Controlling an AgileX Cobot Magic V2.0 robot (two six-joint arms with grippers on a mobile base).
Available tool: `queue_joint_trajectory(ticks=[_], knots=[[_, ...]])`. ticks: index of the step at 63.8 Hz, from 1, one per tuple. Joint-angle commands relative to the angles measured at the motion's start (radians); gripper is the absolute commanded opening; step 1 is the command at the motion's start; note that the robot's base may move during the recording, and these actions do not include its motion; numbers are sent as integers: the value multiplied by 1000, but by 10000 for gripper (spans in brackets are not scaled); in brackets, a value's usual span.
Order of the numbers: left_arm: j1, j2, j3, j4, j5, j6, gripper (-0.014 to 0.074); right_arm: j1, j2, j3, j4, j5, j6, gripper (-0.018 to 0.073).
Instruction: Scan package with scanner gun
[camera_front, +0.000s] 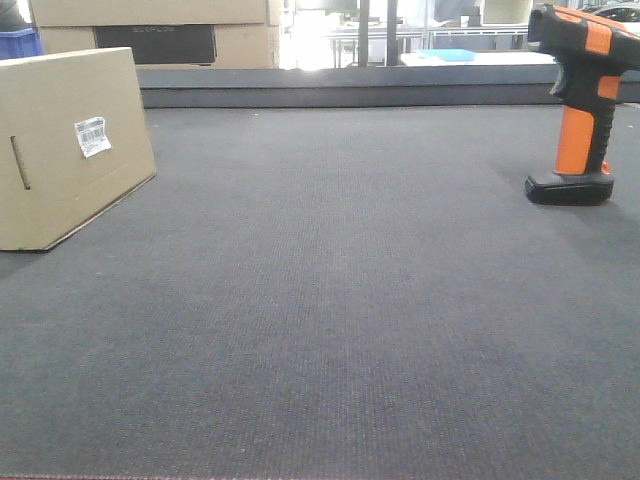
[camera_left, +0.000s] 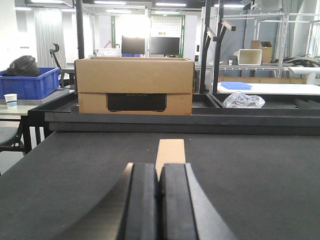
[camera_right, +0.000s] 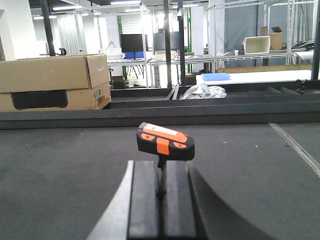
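Package at left edge, scanner gun at right edge, neither held.

Front view, left to right: the package (camera_front: 65, 145) stands on the dark mat (camera_front: 330, 300) at the frame's left, barcode sticker (camera_front: 92, 136) and slot facing inward; likely light, stiff cardboard, best taken across its narrow sides. The scanner gun (camera_front: 580, 100) stands upright on its foot at upper right; hard plastic, probably top-heavy, the orange stem the natural grip. Left gripper (camera_left: 159, 200): fingers pressed together, package just ahead. Right gripper (camera_right: 161, 210): fingers likewise together, empty, scanner directly ahead.
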Motion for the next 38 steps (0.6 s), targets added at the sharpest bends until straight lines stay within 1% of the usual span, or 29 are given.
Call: queue_joint_trajectory(ticks=[1,7,18,23,28,30,38], knots=[[-5,-6,2,0,-19,-4,-111,-2,-19,53,3,-48,-47,-168],[-5,-6,2,0,-19,-4,-111,-2,-62,135,7,-64,-116,-168],[-5,-6,2,0,-19,-4,-111,-2,-154,279,8,-90,-116,-168],[-5,-6,2,0,-19,-4,-111,-2,-157,326,8,-95,-116,-168],[-5,-6,2,0,-19,-4,-111,-2,-157,327,20,-108,-116,-168],[-5,-6,2,0,-20,-4,-111,-2,-157,327,20,-84,-116,-168],[-5,-6,2,0,-20,-4,-111,-4,-157,327,20,-85,-116,-168]])
